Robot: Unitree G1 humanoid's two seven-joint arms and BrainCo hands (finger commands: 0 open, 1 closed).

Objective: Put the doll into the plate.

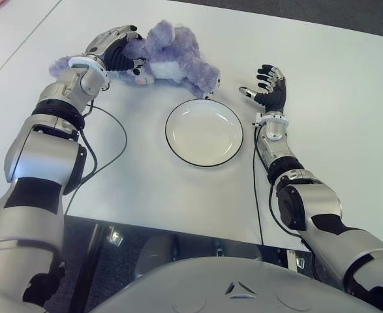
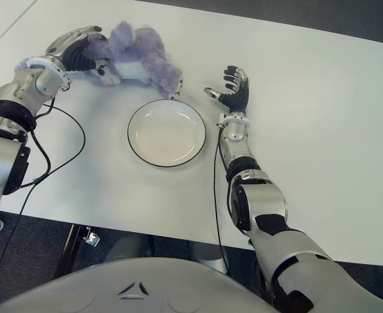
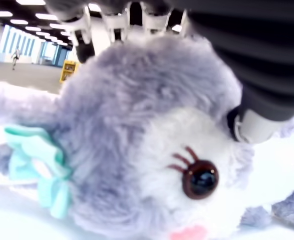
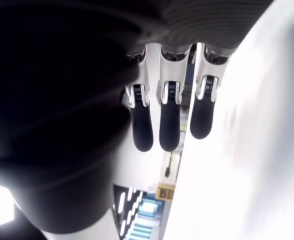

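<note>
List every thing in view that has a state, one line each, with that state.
doll: lying on the table beyond the plate, not yet gripped by the left hand, not in the plate.
plate: upright, holding nothing.
left hand: fingers open around the doll's head.
right hand: open, holding nothing, to the right of the plate.
table: white, bearing doll and plate.

- Left hand (image 1: 116, 49): its fingers reach out over the doll (image 1: 171, 59), so the part of the plush beneath them is hidden in the eye views.
- Doll, left wrist view: the face (image 3: 187, 165), a teal bow (image 3: 39, 170) and parts of the body and limbs show; the rest is cut off by the frame edges.
- Right hand (image 1: 268, 88): in its wrist view the palm is a dark, featureless mass; three fingers (image 4: 169, 125) show, and so does the thumb, at the left.
- Both arms are cut off at the bottom edge of the eye views.
</note>
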